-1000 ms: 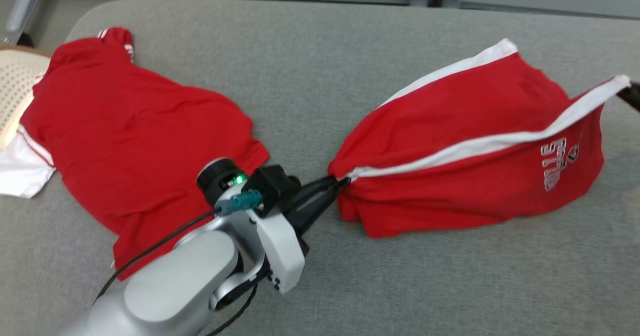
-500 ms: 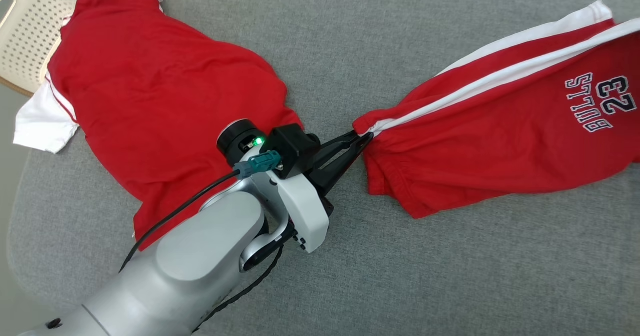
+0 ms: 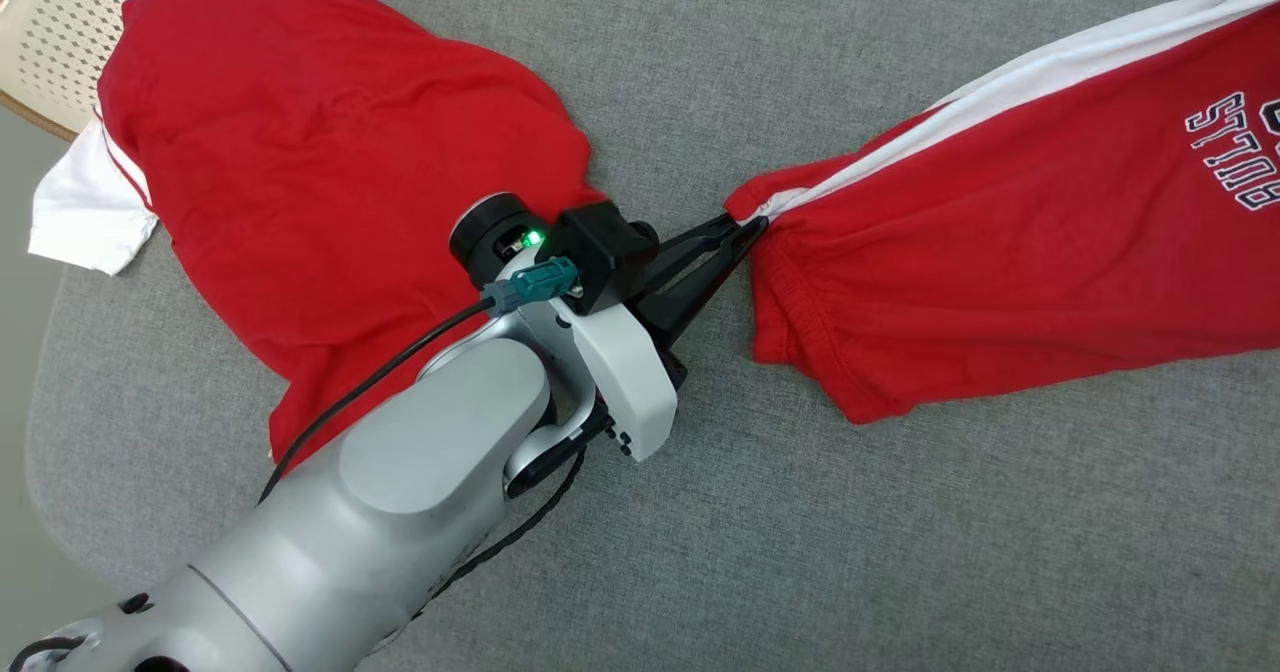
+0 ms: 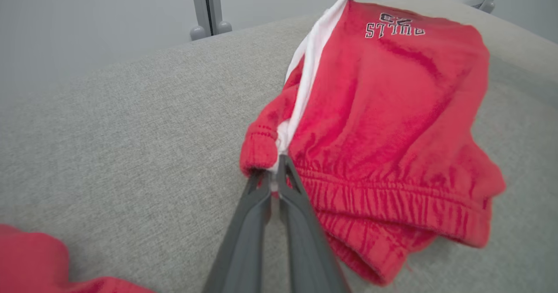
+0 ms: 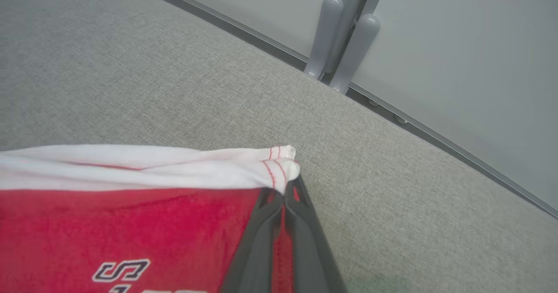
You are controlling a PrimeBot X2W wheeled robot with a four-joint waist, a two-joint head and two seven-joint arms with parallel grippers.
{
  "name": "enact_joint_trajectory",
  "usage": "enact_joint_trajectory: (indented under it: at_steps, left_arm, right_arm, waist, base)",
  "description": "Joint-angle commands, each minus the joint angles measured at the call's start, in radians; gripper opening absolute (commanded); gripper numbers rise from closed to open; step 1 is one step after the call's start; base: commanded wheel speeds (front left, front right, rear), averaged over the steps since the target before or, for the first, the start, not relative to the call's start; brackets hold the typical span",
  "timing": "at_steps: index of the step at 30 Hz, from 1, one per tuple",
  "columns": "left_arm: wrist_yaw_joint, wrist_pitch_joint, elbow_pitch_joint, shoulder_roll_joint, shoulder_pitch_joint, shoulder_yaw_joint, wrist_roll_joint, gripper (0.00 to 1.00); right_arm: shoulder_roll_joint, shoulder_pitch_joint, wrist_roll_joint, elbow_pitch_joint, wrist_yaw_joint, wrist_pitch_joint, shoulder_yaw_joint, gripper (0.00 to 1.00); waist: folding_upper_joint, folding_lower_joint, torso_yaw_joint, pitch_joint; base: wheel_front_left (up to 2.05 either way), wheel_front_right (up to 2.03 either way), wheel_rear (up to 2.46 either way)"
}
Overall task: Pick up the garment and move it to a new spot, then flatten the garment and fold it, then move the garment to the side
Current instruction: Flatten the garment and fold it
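at far left i see a cream basket at the edge of a red shirt lying on the grey cushion. my left gripper has its jaws pressed together on the waistband corner of the red shorts, which stretch across the cushion's right side. my right gripper pinches their white hem corner, jaws tight.

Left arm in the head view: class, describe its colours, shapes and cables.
The left arm is a rounded silver-grey tube with a white wrist shell. A black cable runs to a teal plug beside a green light. The left gripper has two long, dark, tapering fingers.
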Motion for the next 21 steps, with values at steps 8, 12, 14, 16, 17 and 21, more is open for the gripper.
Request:
enact_joint_trajectory:
  at_steps: [8, 12, 14, 16, 17, 21]
  left_arm:
    - [0.0, -0.017, 0.063, -0.022, -0.031, -0.003, 0.003, 1.0]
    - [0.011, -0.028, 0.086, -0.02, -0.016, 0.007, 0.002, 1.0]
    - [0.018, -0.034, 0.094, -0.015, -0.002, 0.017, -0.005, 1.0]
    - [0.025, -0.039, 0.098, -0.007, 0.014, 0.03, -0.011, 1.0]
    - [0.03, -0.041, 0.1, -0.004, 0.023, 0.037, -0.017, 1.0]
    - [0.042, -0.044, 0.097, 0.011, 0.054, 0.061, -0.028, 1.0]
  right_arm:
    - [0.025, -0.024, 0.008, 0.078, -0.002, -0.096, 0.016, 1.0]
    - [0.038, 0.002, 0.005, 0.112, -0.002, -0.146, 0.03, 1.0]
    - [0.047, 0.016, 0.011, 0.125, -0.002, -0.188, 0.028, 1.0]
    - [0.057, 0.035, 0.009, 0.135, -0.002, -0.238, 0.028, 1.0]
    - [0.065, 0.05, 0.015, 0.138, -0.002, -0.264, 0.028, 1.0]
    - [0.094, 0.091, 0.035, 0.146, -0.002, -0.352, 0.015, 1.0]
  waist:
    - [0.0, 0.0, -0.004, 0.012]
    - [0.0, 0.0, -0.018, -0.009]
    - [0.0, 0.0, -0.026, -0.028]
    - [0.0, 0.0, -0.037, -0.053]
    - [0.0, 0.0, -0.043, -0.067]
    - [0.0, 0.0, -0.064, -0.112]
  base:
    - [0.0, 0.0, 0.0]
    - [0.0, 0.0, 0.0]
    - [0.0, 0.0, 0.0]
    - [0.0, 0.0, 0.0]
    - [0.0, 0.0, 0.0]
    - [0.0, 0.0, 0.0]
